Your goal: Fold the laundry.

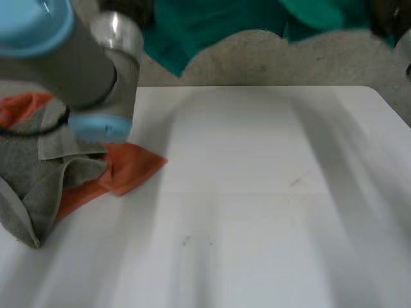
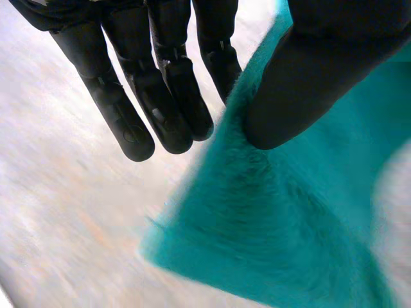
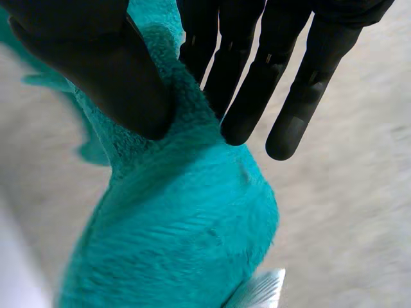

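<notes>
One white table [image 1: 270, 212] carries the work, and the only laundry we see lying on it is a rumpled heap at its left edge. Next in size, the teal towel [image 1: 212, 29] is off the table altogether, hanging in the air past the far edge and held between the two hands. The left arm [image 1: 58, 58] reaches over the far left corner, above the heap. In that heap the grey cloth [image 1: 32, 186] lies crumpled on top by the left edge, and the orange cloth [image 1: 131, 168] pokes out from under it toward the table's middle; neither looks folded to us. The left hand [image 2: 164, 96] holds one edge of the teal towel, its thumb pressing the cloth against nearly straight fingers. The right hand [image 3: 247, 90] grips another part the same way, thumb clamped over a bunched ridge. We judge the task to be near its start: the teal towel is lifted but not yet spread or creased. Laying it flat on the table, folding it, and then handling the grey and orange pieces are all left.
</notes>
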`<state>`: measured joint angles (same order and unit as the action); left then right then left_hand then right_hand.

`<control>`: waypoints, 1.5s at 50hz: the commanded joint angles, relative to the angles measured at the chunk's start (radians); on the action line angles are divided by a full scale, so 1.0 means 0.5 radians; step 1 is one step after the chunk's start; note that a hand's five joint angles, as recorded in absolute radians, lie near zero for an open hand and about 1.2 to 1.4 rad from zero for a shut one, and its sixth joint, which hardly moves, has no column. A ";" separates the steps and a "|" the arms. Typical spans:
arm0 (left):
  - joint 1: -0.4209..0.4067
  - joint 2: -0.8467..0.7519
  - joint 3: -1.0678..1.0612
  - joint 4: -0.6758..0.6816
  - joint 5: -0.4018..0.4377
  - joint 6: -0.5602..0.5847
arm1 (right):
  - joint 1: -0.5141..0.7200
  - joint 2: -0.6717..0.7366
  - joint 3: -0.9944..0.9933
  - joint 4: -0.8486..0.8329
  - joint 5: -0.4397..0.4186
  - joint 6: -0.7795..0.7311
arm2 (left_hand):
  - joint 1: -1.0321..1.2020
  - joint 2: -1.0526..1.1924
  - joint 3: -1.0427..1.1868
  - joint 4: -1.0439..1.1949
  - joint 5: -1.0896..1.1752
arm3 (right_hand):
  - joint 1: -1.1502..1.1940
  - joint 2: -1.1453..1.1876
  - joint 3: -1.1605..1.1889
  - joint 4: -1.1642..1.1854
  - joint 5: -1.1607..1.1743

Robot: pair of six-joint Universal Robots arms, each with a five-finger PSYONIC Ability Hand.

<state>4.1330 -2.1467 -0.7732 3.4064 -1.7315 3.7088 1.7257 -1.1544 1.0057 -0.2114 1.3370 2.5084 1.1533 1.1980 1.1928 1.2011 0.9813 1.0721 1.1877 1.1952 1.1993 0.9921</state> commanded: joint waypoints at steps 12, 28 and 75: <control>-0.093 -0.072 -1.304 0.161 0.021 -0.220 | -0.049 0.511 0.526 0.637 -0.220 0.011 | 0.486 0.397 0.407 0.390 0.481 | 0.648 0.417 0.402 0.394 0.459; -0.050 0.271 -1.497 0.145 0.027 -0.220 | -0.518 0.174 0.765 0.797 -0.373 0.916 | 0.486 0.397 0.407 0.390 0.481 | -1.005 -1.236 -1.251 -1.260 -1.194; 0.002 1.103 -1.491 -0.367 0.030 -0.232 | -0.558 -0.621 0.759 1.318 -0.287 -0.277 | 0.486 0.397 0.407 0.390 0.481 | 0.648 0.417 0.402 0.394 0.459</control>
<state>4.1387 -1.7108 -1.5481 3.3513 -1.7191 3.5916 1.4446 -1.3378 1.4800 0.2158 1.1958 2.5300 1.1533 1.1981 1.1930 1.2014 0.9813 1.1253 1.1869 1.1911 1.1962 0.9898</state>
